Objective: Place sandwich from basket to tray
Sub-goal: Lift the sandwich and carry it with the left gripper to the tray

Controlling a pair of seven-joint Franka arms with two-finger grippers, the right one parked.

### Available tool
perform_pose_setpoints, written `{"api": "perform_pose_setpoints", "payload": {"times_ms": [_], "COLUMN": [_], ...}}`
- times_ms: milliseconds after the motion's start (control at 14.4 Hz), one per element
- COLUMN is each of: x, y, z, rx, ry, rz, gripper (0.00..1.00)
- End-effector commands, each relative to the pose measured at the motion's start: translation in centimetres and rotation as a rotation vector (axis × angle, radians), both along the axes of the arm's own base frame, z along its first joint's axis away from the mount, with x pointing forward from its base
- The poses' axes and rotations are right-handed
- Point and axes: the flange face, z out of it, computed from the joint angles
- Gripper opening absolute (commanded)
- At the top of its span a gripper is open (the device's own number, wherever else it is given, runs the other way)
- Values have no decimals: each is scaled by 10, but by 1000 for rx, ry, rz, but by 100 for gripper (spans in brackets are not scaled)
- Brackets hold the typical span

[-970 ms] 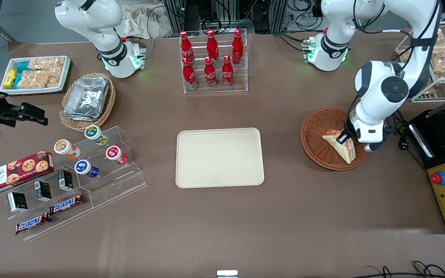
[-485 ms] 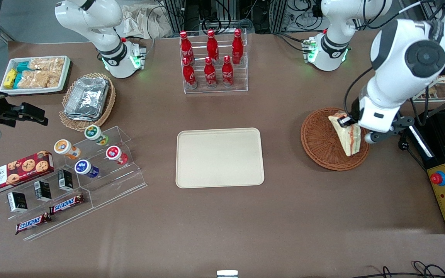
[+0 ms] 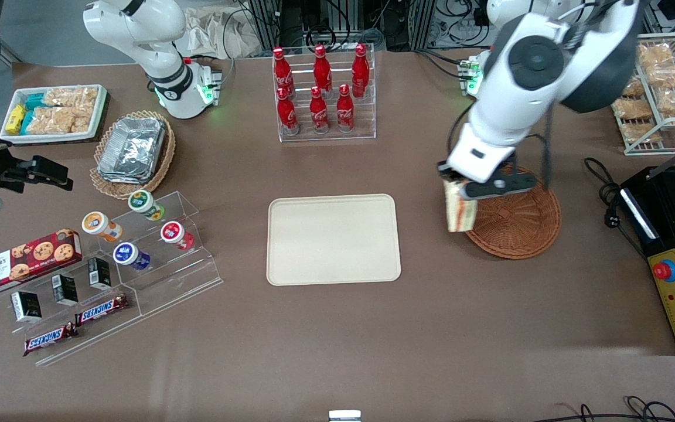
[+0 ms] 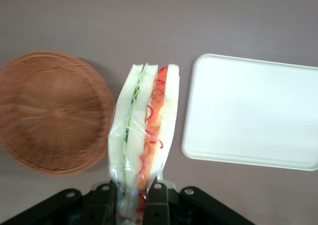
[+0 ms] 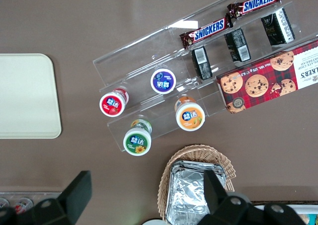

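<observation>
My left gripper [image 3: 458, 186] [image 4: 133, 197] is shut on the sandwich [image 3: 460, 213] [image 4: 144, 130], a wrapped white-bread wedge with orange-red and green layers. It hangs in the air above the rim of the reddish-brown wicker basket [image 3: 519, 225] [image 4: 49, 111], at the edge facing the tray. The basket has nothing in it. The cream-beige tray [image 3: 333, 239] [image 4: 253, 111] [image 5: 25, 96] lies flat at the table's middle, bare, a short gap away from the sandwich toward the parked arm's end.
A clear rack of red cola bottles [image 3: 323, 94] stands farther from the front camera than the tray. A black appliance with a yellow control panel [image 3: 674, 258] sits at the working arm's end. Stepped acrylic shelves with cups and candy bars [image 3: 126, 264] lie toward the parked arm's end.
The gripper lifted the sandwich out of the basket and carried it across the basket toward the tray. The sandwich now hangs at the basket's tray-side rim.
</observation>
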Motion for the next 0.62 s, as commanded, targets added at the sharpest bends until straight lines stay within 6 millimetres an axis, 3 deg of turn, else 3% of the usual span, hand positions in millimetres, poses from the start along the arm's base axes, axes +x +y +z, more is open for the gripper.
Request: {"api": "perform_pose_setpoints", "payload": {"times_ms": [0,208,554], "x": [8,0,2], "y": [-60,-96,-118], "z": [-55,-122,-195], "rx": [-52,12,2], "ry": [2,11,0], "rz": [15,-57,-83], "gripper": [0,0,0]}}
